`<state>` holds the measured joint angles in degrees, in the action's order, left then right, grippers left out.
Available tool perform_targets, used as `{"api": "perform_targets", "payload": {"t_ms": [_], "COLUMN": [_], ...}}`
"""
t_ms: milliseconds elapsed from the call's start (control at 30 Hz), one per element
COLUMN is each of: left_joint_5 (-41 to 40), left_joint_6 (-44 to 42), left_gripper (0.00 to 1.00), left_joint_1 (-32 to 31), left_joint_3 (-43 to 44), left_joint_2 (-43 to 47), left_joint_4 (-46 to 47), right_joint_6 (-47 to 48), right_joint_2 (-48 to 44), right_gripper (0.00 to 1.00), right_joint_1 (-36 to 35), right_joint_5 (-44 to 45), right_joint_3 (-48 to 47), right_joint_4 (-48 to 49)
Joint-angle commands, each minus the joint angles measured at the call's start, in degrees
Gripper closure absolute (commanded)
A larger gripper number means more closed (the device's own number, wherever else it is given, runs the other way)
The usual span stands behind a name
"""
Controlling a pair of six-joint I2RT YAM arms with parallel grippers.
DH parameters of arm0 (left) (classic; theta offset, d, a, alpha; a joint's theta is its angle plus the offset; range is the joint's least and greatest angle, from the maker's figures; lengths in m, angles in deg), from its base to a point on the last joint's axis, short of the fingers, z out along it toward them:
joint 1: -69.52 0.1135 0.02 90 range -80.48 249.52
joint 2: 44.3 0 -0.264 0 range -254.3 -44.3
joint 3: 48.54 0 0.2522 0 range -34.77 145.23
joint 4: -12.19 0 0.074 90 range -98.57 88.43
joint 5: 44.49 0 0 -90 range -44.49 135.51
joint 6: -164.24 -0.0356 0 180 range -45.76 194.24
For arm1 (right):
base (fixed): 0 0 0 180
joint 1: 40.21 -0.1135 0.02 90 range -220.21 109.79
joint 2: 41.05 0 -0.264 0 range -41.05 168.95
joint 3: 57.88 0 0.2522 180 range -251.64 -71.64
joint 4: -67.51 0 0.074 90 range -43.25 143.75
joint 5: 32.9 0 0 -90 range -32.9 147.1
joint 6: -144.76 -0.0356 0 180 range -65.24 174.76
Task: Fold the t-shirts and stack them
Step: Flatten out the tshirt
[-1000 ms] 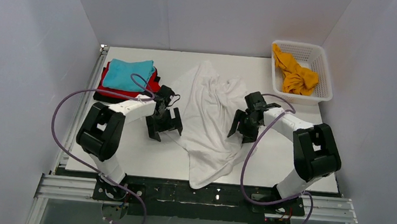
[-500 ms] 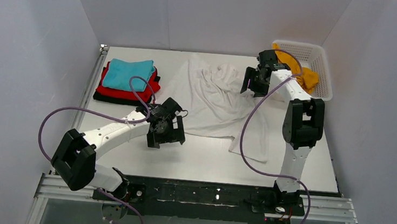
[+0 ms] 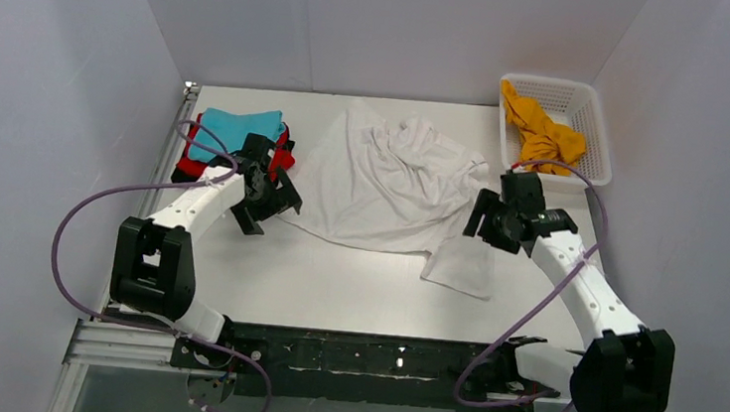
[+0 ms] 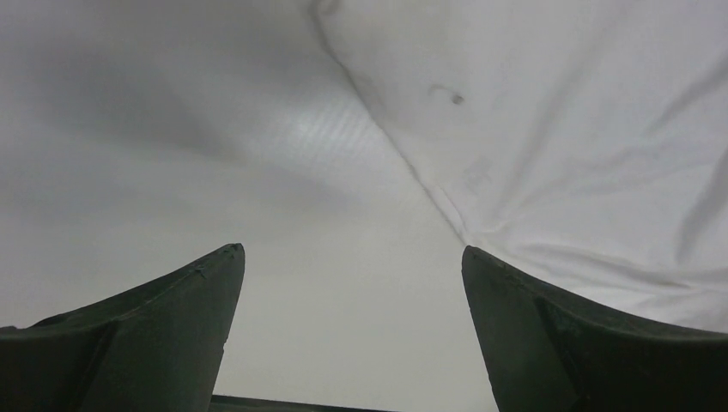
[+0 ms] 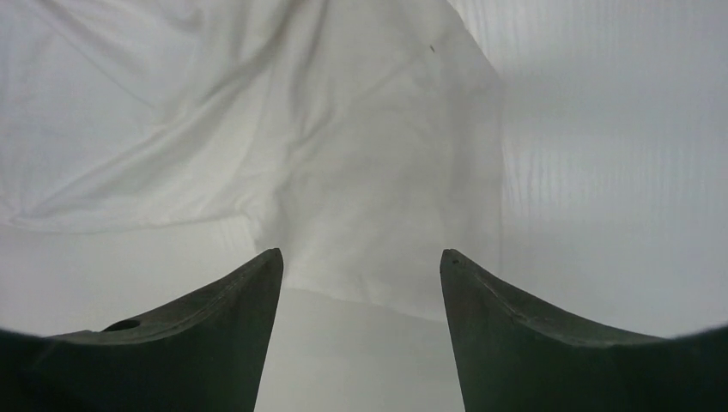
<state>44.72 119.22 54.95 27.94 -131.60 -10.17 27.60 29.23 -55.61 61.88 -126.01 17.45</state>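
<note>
White t-shirt (image 3: 393,184) lies rumpled at mid-table, with an open gripper at each end.

The shirt's long axis runs left to right across the table (image 3: 334,283), and one flap trails toward the near edge on the right. The left gripper (image 3: 269,210), jaws wide and empty, hangs at the shirt's left hem, just beside the folded teal t-shirt (image 3: 233,127) on the red t-shirt (image 3: 284,156). The right gripper (image 3: 491,229), jaws well apart and holding nothing, hovers over the trailing flap. The orange-yellow t-shirt (image 3: 543,139) sits in the basket (image 3: 596,168) at far right.

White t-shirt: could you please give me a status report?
Left hand, right hand open, empty. White t-shirt flat but rumpled, unfolded. Nothing blocking it.
</note>
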Motion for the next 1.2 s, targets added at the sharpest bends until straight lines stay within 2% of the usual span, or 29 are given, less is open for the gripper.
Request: {"api": "perform_targets", "payload": {"t_ms": [0, 100, 267, 333, 400, 533, 600, 767, 933, 1000, 1133, 1167], "left_joint_5": [0.2, 0.71, 2.1, 0.59, -1.03, -2.1, -2.13, 0.77, 3.21, 4.47, 6.87, 6.87], "left_joint_6": [0.09, 0.73, 0.86, 0.63, 0.91, 1.27, 1.27, 3.39, 4.25, 4.02, 4.37, 4.19], "left_gripper": [0.0, 0.0, 0.09, 0.15, 0.26, 0.33, 0.42, 0.57, 0.6, 0.69, 0.78, 0.85], "left_joint_1": [7.16, 9.97, 11.12, 11.14, 11.29, 11.32, 11.4, 11.38, 11.31, 11.33, 11.31, 11.32], "left_joint_3": [-6.19, -6.3, -4.07, -3.09, -2.53, -2.57, -1.87, -7.11, -8.34, -6.99, -8.76, -9.3], "left_joint_2": [1.19, -1.8, -7.99, -10.15, -12.17, -14.72, -15.37, -13.96, -15.37, -16.55, -15.87, -15.34], "left_joint_4": [-1.04, 2.57, 8.14, 8.25, 8.25, 12.9, 12.11, 18.01, 19.38, 18.52, 20.87, 20.89], "right_joint_6": [-7.46, -10.13, -12.85, -13.15, -13.39, -14.0, -14.44, -16.86, -16.63, -16.45, -16.98, -16.99], "right_joint_2": [-9.15, -15.04, -20.43, -20.79, -20.72, -20.87, -21.27, -21.62, -19.06, -17.67, -16.57, -16.46], "right_gripper": [0.24, 0.24, 0.23, 0.23, 0.24, 0.24, 0.24, 0.24, 0.24, 0.24, 0.24, 0.24], "right_joint_1": [0.35, 0.41, 0.63, 0.63, 0.61, 0.63, 0.63, 0.79, 0.9, 0.9, 1.22, 1.32], "right_joint_5": [4.83, 5.34, 6.32, 6.36, 6.68, 6.76, 6.91, 10.17, 9.82, 10.37, 11.75, 11.63], "right_joint_3": [9.68, 16.27, 20.12, 20.18, 20.06, 20.26, 20.79, 21.75, 20.33, 19.73, 19.04, 18.99], "right_joint_4": [-0.26, 1.3, 2.21, 1.44, 0.34, -1.28, -1.96, -2.73, -2.91, -3.67, -4.94, -4.83]}}
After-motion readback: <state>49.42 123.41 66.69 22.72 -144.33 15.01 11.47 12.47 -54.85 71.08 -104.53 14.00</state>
